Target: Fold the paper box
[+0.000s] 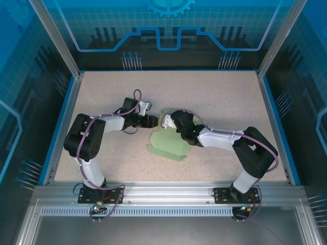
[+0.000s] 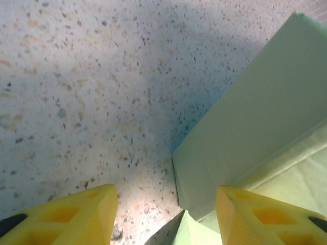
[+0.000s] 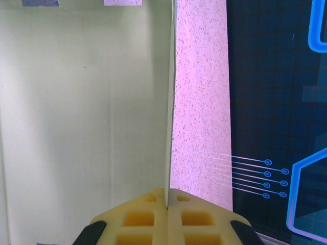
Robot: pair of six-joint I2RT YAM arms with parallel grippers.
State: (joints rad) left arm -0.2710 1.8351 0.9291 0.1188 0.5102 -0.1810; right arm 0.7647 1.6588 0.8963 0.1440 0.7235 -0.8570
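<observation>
Mint paper box [image 1: 168, 145] on speckled worktop [image 1: 219, 97], right arm [image 1: 219, 138] hiding its far edge. Jaws of right gripper [image 3: 167, 196] pinch a flap; left gripper [image 2: 166, 204] jaws wide at box corner.

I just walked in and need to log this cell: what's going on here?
A pale green paper box is being folded on the speckled table. The right tool is shut on a thin edge of the card. The left tool is open, with a box corner in its gap, not gripped.
</observation>
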